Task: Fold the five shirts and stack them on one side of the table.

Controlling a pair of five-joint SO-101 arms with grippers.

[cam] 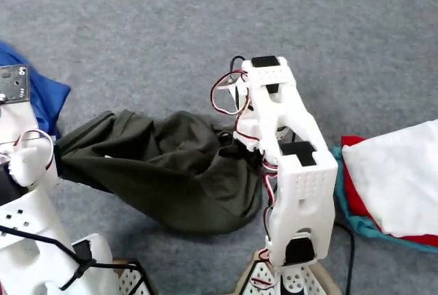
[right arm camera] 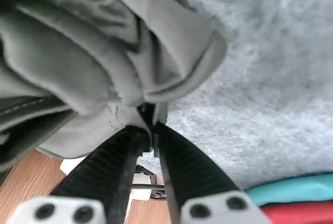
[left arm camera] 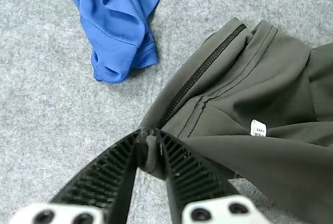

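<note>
olive shirt (cam: 171, 172) lies crumpled in the middle of the grey table (cam: 137, 35), bunched into a loose heap and held at both ends. the left gripper (left arm camera: 150, 143) is clenched on the shirt's left edge, its ribbed fingers pinching a small nub of fabric just at the end of the dark zipper (left arm camera: 203, 70); a small white tag (left arm camera: 257, 128) shows on the cloth beside a stitched seam. the right gripper (right arm camera: 151, 125) is clamped on a thick fold at the shirt's right end, with layers of cloth piled over its fingertips. in the high view the right arm (cam: 294, 165) stands over that end of the shirt, and the left arm (cam: 34, 240) sits at the near left. a blue shirt (cam: 41, 93) lies rumpled at the far left, apart from the olive one. at the right edge a white shirt (cam: 397, 172) rests on a red shirt (cam: 352, 141), which lies on a teal shirt (cam: 356, 220).
</note>
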